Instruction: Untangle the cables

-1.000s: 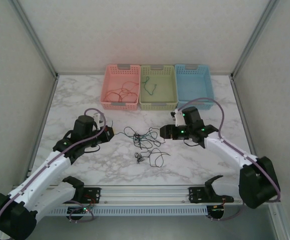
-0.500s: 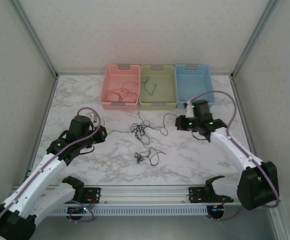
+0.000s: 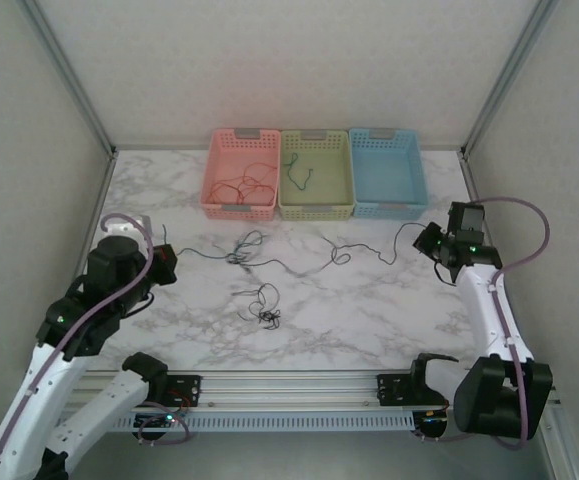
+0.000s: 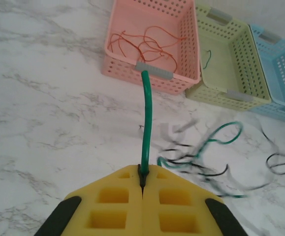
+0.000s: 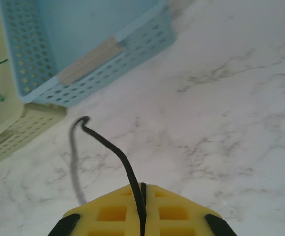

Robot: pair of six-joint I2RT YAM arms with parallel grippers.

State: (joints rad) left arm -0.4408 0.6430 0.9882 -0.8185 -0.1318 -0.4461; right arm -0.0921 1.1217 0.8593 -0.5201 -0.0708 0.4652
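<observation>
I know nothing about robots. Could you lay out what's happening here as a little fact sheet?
Left gripper: shut on a green cable
Right gripper: shut on a black cable
Table: small dark tangle lying near the middle
Pink basket: red cables inside
Green basket: one green wire inside
Blue basket: right end of the row

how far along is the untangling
Done: red wires lie in the pink basket, a green strand in the green basket. In hand: left jaws shut on a green wire, right jaws shut on a black wire. Left: a green-and-black knot and a small black clump on the table; the blue basket is empty.
</observation>
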